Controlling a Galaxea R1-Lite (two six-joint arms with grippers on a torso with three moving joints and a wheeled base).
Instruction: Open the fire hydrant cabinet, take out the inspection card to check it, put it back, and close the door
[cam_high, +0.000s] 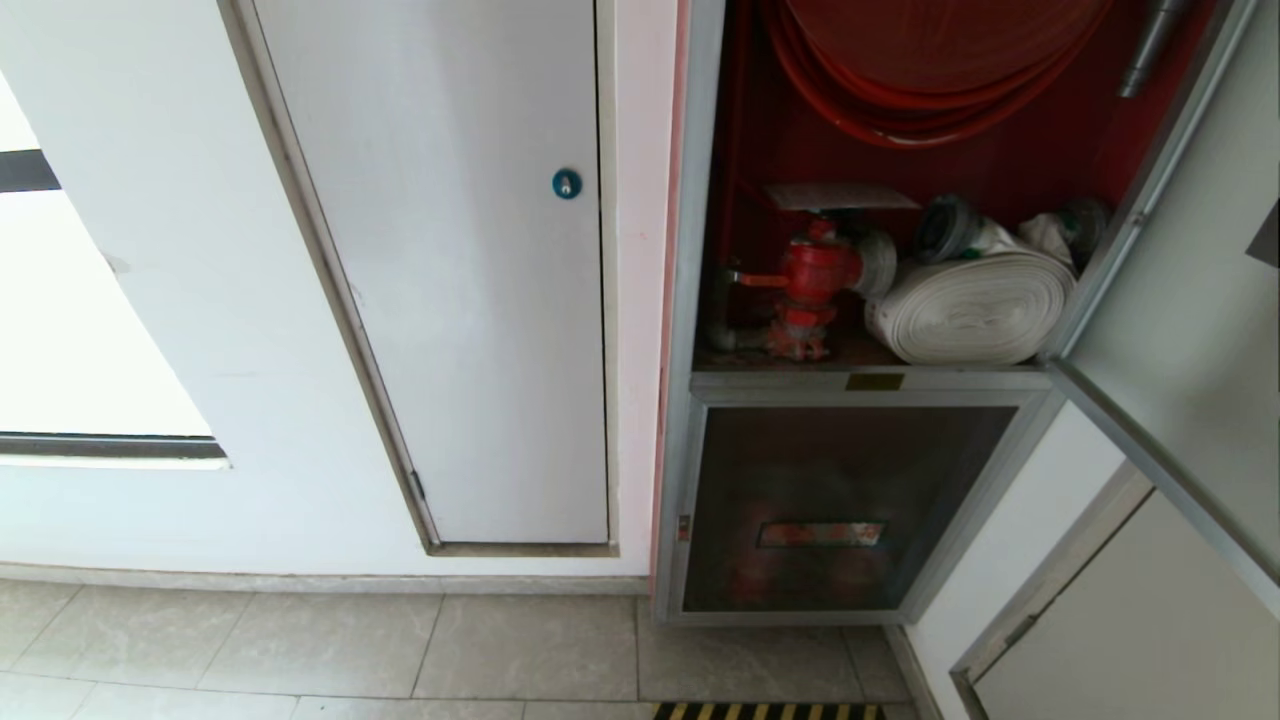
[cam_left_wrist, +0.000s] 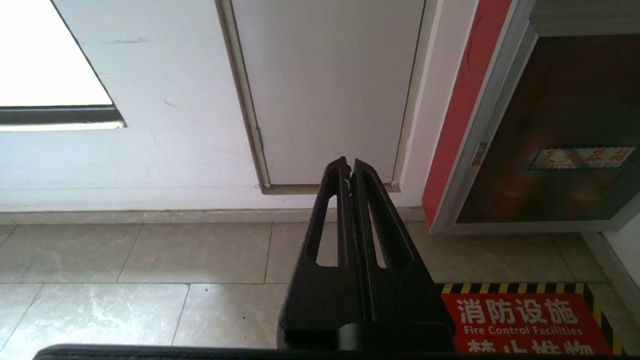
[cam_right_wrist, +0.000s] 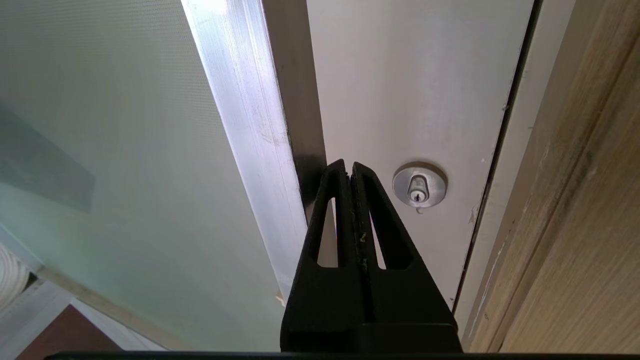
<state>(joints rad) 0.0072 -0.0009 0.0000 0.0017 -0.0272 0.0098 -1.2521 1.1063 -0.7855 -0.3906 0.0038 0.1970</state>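
cabinet open, card in sight

the fire hydrant cabinet (cam_high: 880, 250) stands open, the door (cam_high: 1190, 330) swung out to its right. the inspection card shows inside. the right gripper (cam_right_wrist: 350, 167), fingers pressed together and empty, sits at the door's aluminium edge, probably to push it shut. the left gripper (cam_left_wrist: 349, 162), also closed, hangs idle above the floor tiles (cam_left_wrist: 150, 260).
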